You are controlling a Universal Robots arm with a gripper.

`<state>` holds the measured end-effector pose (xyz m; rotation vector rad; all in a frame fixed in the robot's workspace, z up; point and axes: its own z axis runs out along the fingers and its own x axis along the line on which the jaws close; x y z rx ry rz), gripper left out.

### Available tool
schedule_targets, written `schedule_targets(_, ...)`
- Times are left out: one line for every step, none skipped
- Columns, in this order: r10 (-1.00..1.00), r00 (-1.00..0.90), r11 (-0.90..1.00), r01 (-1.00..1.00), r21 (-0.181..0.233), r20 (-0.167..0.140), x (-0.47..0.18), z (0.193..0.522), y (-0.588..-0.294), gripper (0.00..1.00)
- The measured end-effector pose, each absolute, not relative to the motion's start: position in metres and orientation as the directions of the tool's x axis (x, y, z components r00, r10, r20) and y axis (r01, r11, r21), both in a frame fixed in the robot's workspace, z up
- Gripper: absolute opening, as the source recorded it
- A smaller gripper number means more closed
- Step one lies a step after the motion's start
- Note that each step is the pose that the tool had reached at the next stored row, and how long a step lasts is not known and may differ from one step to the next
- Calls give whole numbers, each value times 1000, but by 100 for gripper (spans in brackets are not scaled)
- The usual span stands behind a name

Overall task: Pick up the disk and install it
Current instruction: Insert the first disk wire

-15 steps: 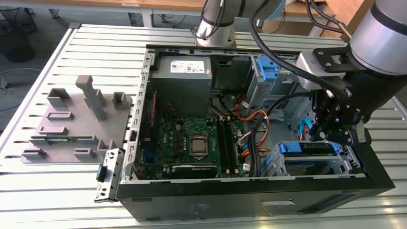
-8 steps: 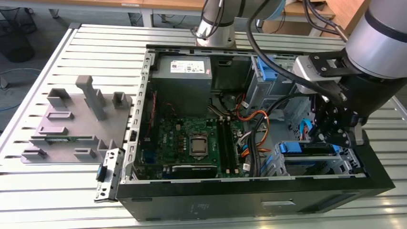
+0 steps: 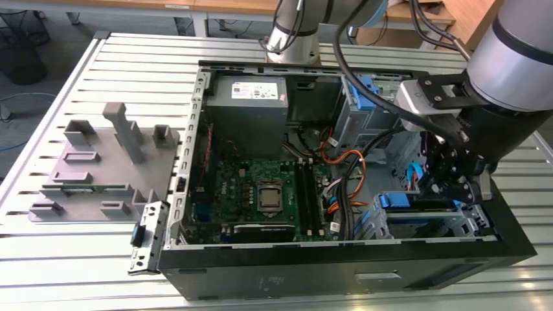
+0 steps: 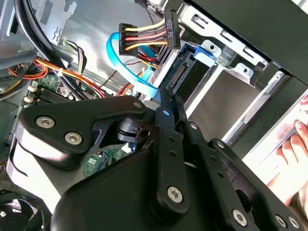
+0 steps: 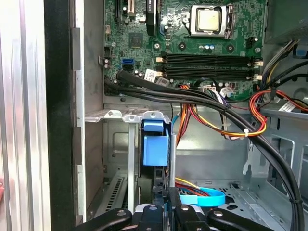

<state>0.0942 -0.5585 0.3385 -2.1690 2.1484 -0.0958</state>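
Slatted metal table (image 3: 103,272) — open computer case (image 3: 346,259)

Blue rails, green board, black case
Blue-railed disk (image 5: 156,147), green motherboard (image 3: 263,194), black gripper (image 3: 454,184), red-yellow-orange wires (image 4: 144,38), grey slatted table (image 3: 103,259).

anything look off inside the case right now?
The power connector and blue data cable hang loose, plugged into nothing, beside the disk standing on edge in the drive cage. Someone's hand is close outside the case.
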Motion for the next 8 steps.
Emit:
schedule_targets(-1000,11,-9,-994,-106,-17,94,338,-559,16)
schedule_targets(-1000,12,-10,-994,-106,-17,94,338,-559,16)
schedule_targets(-1000,12,-11,-994,-106,-17,94,337,-559,16)
schedule_targets(-1000,13,-11,-994,-106,-17,94,337,-559,16)
schedule_targets(-1000,14,-12,-994,-106,-17,94,337,-559,16)
schedule_targets(-1000,14,-12,-994,-106,-17,94,337,-559,16)
schedule_targets(-1000,14,-12,-994,-106,-17,94,337,-559,16)
schedule_targets(-1000,14,-12,-994,-106,-17,94,337,-559,16)
